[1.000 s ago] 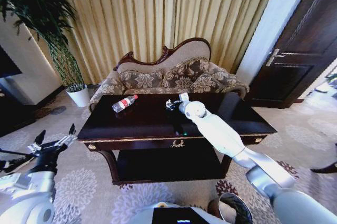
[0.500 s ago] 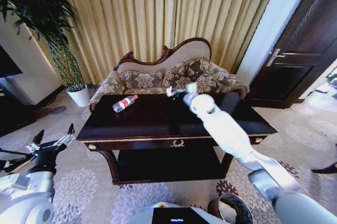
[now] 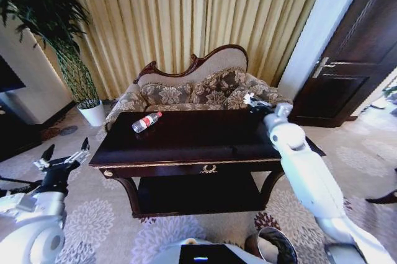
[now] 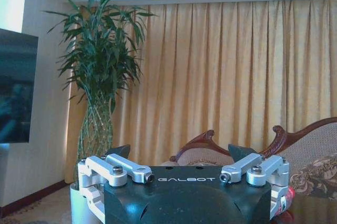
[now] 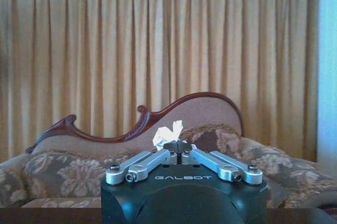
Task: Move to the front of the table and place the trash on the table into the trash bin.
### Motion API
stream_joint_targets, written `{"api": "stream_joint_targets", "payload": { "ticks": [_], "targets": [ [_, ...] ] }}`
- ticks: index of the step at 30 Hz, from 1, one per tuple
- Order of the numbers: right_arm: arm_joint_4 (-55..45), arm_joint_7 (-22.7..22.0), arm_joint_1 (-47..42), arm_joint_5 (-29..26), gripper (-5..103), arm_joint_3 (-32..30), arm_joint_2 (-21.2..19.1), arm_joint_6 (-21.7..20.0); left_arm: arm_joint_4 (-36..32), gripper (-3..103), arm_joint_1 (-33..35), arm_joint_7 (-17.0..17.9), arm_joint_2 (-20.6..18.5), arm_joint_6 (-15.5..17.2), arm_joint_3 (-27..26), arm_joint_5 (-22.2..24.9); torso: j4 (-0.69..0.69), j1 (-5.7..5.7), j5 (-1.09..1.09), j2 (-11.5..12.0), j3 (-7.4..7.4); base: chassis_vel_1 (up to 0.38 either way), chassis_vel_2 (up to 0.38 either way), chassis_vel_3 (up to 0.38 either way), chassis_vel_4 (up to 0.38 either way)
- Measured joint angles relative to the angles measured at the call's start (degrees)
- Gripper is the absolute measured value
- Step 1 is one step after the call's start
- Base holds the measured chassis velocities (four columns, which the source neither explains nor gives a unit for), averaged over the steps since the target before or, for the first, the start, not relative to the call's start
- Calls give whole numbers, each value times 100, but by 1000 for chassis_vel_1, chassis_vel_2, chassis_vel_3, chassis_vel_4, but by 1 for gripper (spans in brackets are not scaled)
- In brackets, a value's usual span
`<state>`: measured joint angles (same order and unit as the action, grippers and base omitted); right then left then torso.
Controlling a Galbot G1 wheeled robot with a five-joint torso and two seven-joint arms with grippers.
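The dark glossy table [image 3: 186, 146] stands in front of me. A clear bottle with a red label [image 3: 146, 121] lies on its far left part. My right gripper [image 3: 251, 100] hangs above the table's far right corner, shut on a white crumpled paper bit [image 5: 167, 133], which sticks out past the closed fingertips [image 5: 177, 145]. My left gripper [image 3: 62, 162] is held open to the left of the table, over the carpet, with nothing between its fingers [image 4: 118, 151]. The trash bin's dark round rim [image 3: 276, 245] shows at the bottom edge, right of my body.
A carved-back floral sofa [image 3: 198, 90] stands right behind the table, with gold curtains behind it. A tall plant in a white pot [image 3: 94, 113] is at the far left. A dark door [image 3: 353, 59] is at the right. Patterned carpet surrounds the table.
My right arm has swung right and lifted from the table's middle to above its far right corner, carrying the paper bit. The left arm has barely moved.
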<state>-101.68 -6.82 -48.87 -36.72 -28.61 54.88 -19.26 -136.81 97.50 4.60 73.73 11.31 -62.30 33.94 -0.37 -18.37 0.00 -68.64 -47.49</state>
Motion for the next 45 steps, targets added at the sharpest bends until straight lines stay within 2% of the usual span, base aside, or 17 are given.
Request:
{"api": "stream_joint_targets", "payload": {
  "ticks": [6, 15, 34, 45],
  "targets": [
    [-264, 1, -737, -118, 0, -334, -99, 512, 222, 100, -120, -20, -48, -35, 45, -5, 0, 0, 0, 0, 0, 0, 0, 0, 0],
    [-665, 2, -1348, -55, 0, -594, 34, 543, 396, 100, -267, -82, -62, -80, 95, -6, 0, -2, 0, 0, 0, 24, -24, -15, 16],
    [-791, 2, -1467, 46, 0, -600, 180, 514, 283, 100, -206, -102, -32, -98, 45, -2, 0, 1, -1, -1, 1, 172, -176, -187, 184],
    [-647, 2, -1533, 393, 0, -593, 308, 570, 227, 100, -86, -102, 19, -111, 8, -17, -1, 1, 0, 0, 0, 156, -160, -155, 165]
  ]
}}
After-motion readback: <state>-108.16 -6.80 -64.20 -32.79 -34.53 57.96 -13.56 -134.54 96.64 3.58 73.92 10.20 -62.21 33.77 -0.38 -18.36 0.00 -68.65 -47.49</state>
